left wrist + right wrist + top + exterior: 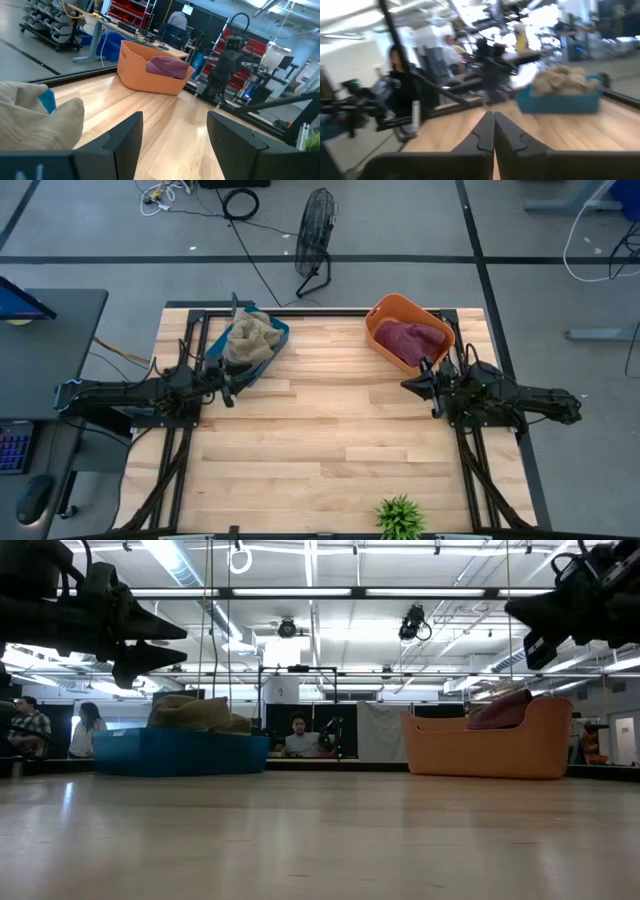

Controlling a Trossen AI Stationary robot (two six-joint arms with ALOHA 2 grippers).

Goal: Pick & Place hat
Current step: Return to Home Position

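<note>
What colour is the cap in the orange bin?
The cap is maroon; best seen in the left wrist view.

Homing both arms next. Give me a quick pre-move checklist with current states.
1. Brown caps lie inside the blue bin: ok.
2. Red caps lie inside the orange bin: ok.
3. Left end effector is open and holds nothing: ok.
4. Right end effector is shut on nothing: ok.
5. No cap is left on the table: ok.
6. Both end effectors hang above the bin rims in the low view: ok.
</note>
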